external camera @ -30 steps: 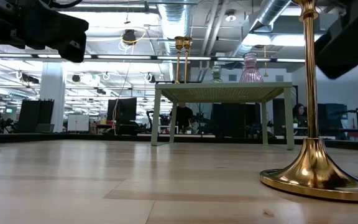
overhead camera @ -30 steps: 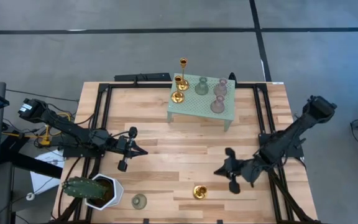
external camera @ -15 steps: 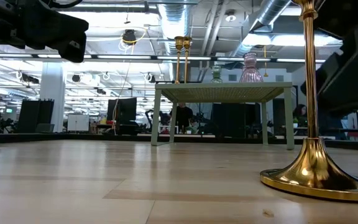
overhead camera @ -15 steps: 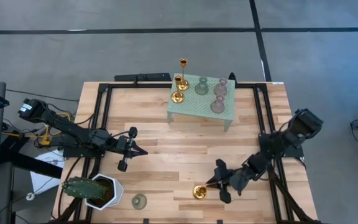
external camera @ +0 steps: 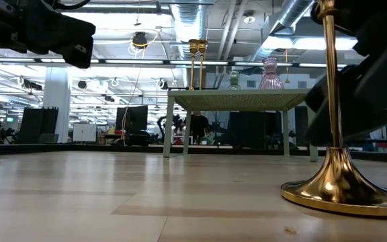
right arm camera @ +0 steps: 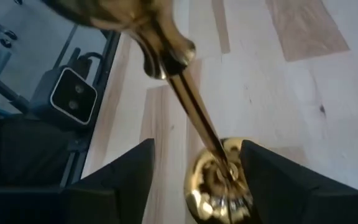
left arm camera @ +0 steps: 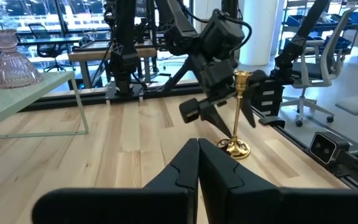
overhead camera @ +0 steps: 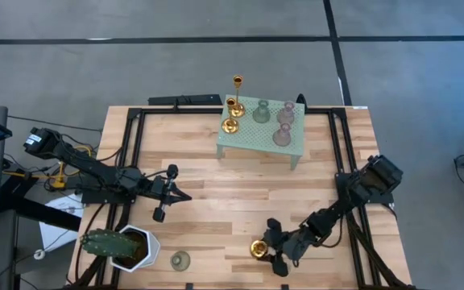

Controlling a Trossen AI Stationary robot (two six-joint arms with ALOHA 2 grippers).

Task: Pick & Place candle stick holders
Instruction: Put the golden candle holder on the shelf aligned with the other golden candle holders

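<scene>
Since the earlier frame the right gripper [overhead camera: 271,246] has swung in toward the table's near edge and spread its fingers, which now stand apart on either side of the thin stem of a gold candle holder [overhead camera: 258,249]. The fingers do not touch the stem. That holder stands upright on its round foot on the wooden table [overhead camera: 208,161], near the near edge.

Farther left along that edge a pale green holder [overhead camera: 180,260] stands by itself, beside a white pot [overhead camera: 139,250] holding a green cactus [overhead camera: 103,242].

Up at the far side, a mint-green perforated stand [overhead camera: 263,138] carries five holders: a tall gold holder [overhead camera: 237,83], a short gold holder [overhead camera: 230,124], a green holder [overhead camera: 261,111] and two pink holders [overhead camera: 283,125].

Over the table's left side, the left gripper [overhead camera: 166,193] hangs with its fingers together, holding nothing.
</scene>
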